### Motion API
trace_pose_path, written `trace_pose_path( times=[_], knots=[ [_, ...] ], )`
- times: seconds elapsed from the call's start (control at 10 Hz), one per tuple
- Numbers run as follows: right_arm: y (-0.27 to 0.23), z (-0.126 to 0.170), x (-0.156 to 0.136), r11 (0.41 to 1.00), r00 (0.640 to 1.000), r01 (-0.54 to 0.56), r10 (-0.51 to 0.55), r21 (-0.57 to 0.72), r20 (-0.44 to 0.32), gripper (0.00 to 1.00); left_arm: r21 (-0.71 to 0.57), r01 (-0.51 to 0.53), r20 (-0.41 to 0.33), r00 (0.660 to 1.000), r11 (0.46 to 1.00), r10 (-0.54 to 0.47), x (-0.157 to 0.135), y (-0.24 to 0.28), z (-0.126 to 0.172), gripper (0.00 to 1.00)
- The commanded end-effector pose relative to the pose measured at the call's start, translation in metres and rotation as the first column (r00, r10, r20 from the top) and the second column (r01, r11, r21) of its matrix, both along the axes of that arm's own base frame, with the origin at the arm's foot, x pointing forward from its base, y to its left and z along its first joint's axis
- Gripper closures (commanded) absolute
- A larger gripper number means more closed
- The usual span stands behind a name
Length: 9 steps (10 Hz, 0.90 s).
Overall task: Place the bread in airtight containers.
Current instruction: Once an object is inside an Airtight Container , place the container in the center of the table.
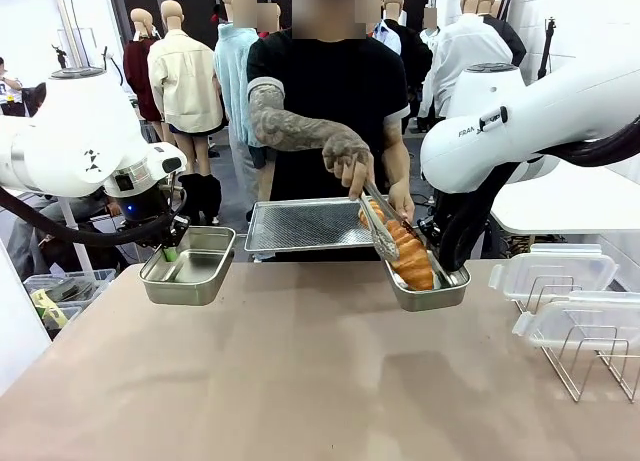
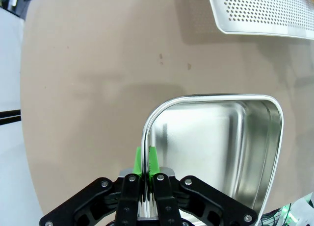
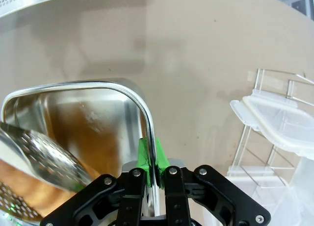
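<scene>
My left gripper point(image 1: 172, 249) is shut on the rim of an empty steel container point(image 1: 188, 266), holding it well above the table; in the left wrist view the green pads point(image 2: 140, 161) pinch the container's point(image 2: 216, 147) edge. On the other side, my right gripper point(image 1: 437, 251) is shut on the rim of a second container point(image 1: 441, 299) with one golden-orange croissant in it. The person's hand holds metal tongs point(image 1: 380, 226) down onto the bread. The right wrist view has that gripper point(image 3: 151, 160) on the container wall point(image 3: 98, 113), the tongs point(image 3: 49, 155) and bread point(image 3: 29, 183) inside.
A large perforated steel tray point(image 1: 305, 224) is held up at the far edge in front of the person, between the two pans. Clear plastic lids point(image 1: 555, 269) rest on a wire rack point(image 1: 590, 366) at the right of the table. The brown tabletop point(image 1: 300, 381) lies in front.
</scene>
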State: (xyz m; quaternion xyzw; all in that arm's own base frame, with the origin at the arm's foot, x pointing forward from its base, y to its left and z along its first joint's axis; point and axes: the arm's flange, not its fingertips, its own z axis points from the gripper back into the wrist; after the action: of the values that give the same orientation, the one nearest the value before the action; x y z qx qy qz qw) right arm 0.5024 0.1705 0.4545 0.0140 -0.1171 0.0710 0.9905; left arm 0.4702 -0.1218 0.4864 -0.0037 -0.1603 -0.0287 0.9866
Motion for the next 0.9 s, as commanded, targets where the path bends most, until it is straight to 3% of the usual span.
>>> trace_pose_path(
  times=[0.0,0.8],
  knots=[
    [-0.0002,0.0003,0.0004,1.0,1.0,-0.015,0.015,0.015,0.017,1.0,0.001,0.004,0.024,1.0,1.0,-0.004,-0.0005,0.0014,0.0016,1.0],
    [-0.0002,0.0003,0.0004,1.0,1.0,-0.015,0.015,0.015,0.017,1.0,0.001,0.004,0.024,1.0,1.0,-0.004,-0.0005,0.0014,0.0016,1.0]
  ],
)
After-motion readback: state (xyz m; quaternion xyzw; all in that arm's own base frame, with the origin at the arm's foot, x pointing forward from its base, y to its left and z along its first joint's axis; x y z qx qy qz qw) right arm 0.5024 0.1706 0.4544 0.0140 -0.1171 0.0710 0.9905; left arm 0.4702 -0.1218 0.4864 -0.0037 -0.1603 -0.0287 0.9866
